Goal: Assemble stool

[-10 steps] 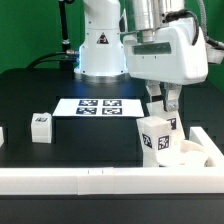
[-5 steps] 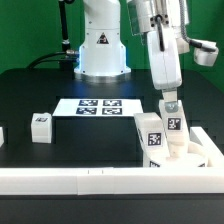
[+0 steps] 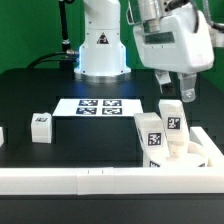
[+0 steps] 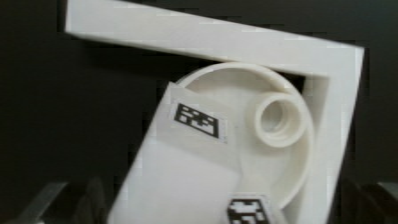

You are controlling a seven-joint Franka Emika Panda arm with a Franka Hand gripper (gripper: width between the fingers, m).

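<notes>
Black table (image 3: pixel 90 142): end effector (image 3: pixel 176 90) lifted off upright leg (image 3: pixel 172 124), jaws apart.

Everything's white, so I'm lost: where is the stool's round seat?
The round seat lies at the exterior view's right, tucked into the corner of the white border bars, with two tagged legs standing on it.

Robot lab. Big white robot arm (image 3: pixel 100 45) stands on black table (image 3: pixel 60 140). Marker board (image 3: pixel 97 105) with black-and-white tags lies flat. White border bar (image 3: pixel 60 181) at table edge. Green wall (image 3: pixel 22 30) behind.
</notes>
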